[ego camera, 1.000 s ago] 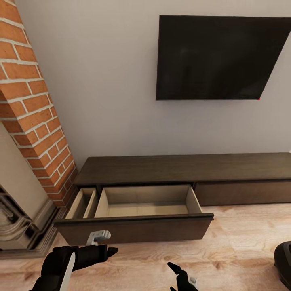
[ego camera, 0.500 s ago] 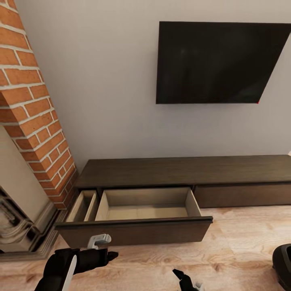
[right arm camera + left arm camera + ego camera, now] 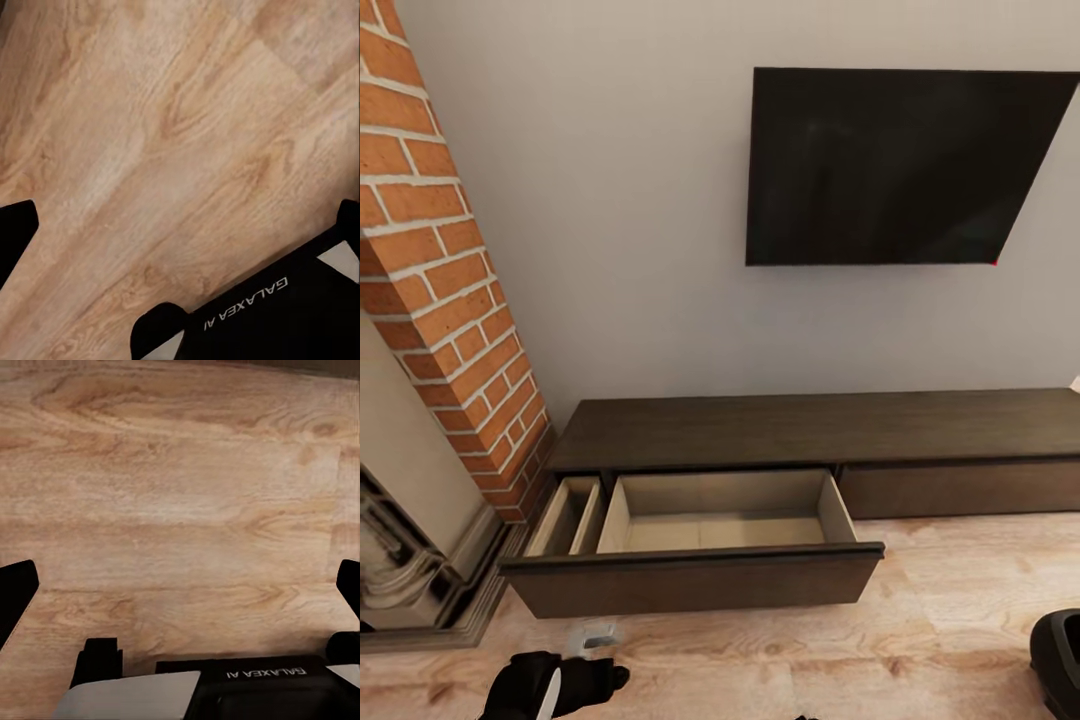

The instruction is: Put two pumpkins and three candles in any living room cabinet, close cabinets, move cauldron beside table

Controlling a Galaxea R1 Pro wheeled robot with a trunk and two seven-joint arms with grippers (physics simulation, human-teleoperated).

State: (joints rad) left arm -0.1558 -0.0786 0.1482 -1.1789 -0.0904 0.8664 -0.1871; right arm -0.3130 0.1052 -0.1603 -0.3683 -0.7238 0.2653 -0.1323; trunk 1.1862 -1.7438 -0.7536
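- Left pincer point(image 3: 180, 585): in the left wrist view its fingertips sit at opposite frame edges, spread wide, nothing between them, plank floor point(image 3: 180, 495) under it. In the head view the left arm point(image 3: 555, 685) sits bottom left.
- Right pincer point(image 3: 180, 217): released too, dark tips far apart at both frame edges, bare wood below.
- Cauldron point(image 3: 1060, 660): black round body cut off by the lower right corner of the head view, standing on the floor, well apart from both arms.
- Handling guess: the cauldron looks rigid and bulky, likely heavy for one pincer; the rim is probably the best hold, a smooth belly would slip.
- Cabinet point(image 3: 810, 430): long dark brown unit at mid frame against the wall. Its left drawer point(image 3: 700, 580) is pulled out with a pale beige inside, and I see nothing in it. Right drawer front point(image 3: 960, 488) looks flush.
- Needs pushing shut at the end; the front is handleless, so press flat on it.
- Room: brick column point(image 3: 440, 270) upper left, fireplace surround point(image 3: 410, 570) lower left, black TV point(image 3: 900, 165) on the grey wall upper right.
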